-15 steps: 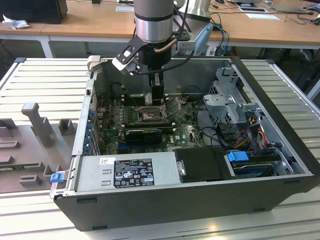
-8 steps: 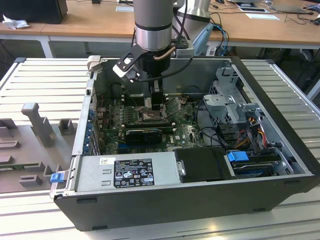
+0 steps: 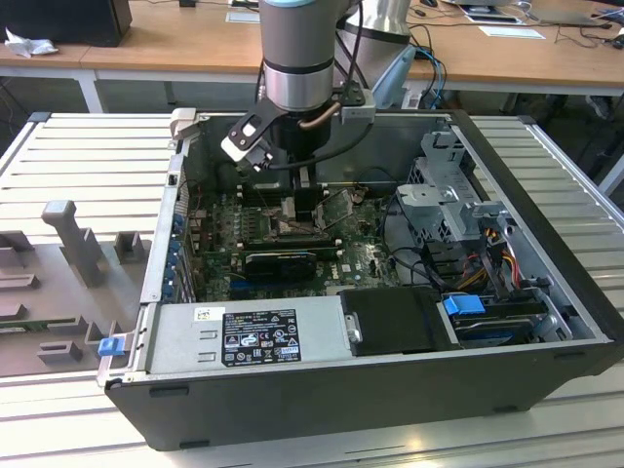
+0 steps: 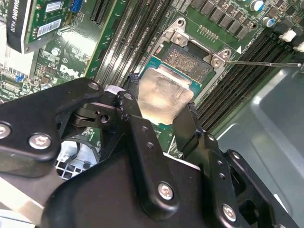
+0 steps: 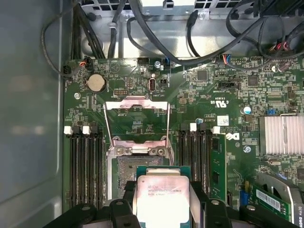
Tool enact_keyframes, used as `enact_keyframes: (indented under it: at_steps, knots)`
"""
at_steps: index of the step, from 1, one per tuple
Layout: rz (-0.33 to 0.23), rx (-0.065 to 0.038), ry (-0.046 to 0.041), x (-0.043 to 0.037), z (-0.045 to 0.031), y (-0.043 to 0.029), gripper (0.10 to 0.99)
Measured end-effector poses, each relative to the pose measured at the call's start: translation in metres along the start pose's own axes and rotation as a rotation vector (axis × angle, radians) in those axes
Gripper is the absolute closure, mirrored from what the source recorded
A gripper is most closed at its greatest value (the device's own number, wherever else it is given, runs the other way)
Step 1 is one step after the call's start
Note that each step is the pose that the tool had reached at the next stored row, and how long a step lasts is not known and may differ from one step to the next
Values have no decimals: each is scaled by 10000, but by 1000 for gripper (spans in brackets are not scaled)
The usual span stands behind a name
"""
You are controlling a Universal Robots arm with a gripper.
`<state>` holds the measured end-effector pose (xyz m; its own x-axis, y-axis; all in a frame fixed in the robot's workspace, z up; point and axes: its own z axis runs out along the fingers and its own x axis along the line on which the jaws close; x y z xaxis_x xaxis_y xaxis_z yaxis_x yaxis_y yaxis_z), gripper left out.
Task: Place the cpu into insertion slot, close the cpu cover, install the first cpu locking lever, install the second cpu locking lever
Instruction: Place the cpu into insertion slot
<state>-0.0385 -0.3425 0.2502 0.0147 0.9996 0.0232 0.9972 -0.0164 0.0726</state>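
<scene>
Now, pincer (image 4: 161, 95): black jointed fingers clamped on the cpu by two opposite edges, seen in both wrist views.
Cpu (image 5: 161, 194): thin square chip with a pale, dull-silver lid on a green edge, held flat, hanging just above the near part of the insertion slot and judged not yet seated.
Step in hand: placing the chip. To do it well, the chip should stay level, its edges square with the frame, and come straight down without sliding, since the contact field looks delicate. The fingers should let go only once it lies flush.
Insertion slot (image 5: 135, 166): square socket with a dark metal frame and a fine-grained brownish centre, partly hidden under the chip.
Cpu cover (image 5: 137, 101): thin grey metal frame with a large window, swung open beyond the socket, leaving the way down free.
Thin rod (image 4: 261, 62): bright wire beside the socket, probably a locking lever, swung aside.
Memory slots (image 5: 85, 166): long narrow black ridges flanking the socket on both sides.
Motherboard (image 5: 213, 85): green, matte, densely studded with small parts.
Case (image 3: 292, 409): dark open computer box, smooth walls.
Counter (image 3: 88, 156): pale ribbed metal under the case.
</scene>
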Motion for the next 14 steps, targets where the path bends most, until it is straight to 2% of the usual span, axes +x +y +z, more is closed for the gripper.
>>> enact_keyframes:
  at_steps: [10,14]
  knots:
    - [3,0,1,10,113,-9,557]
    - [1,0,-1,60,152,-12,557]
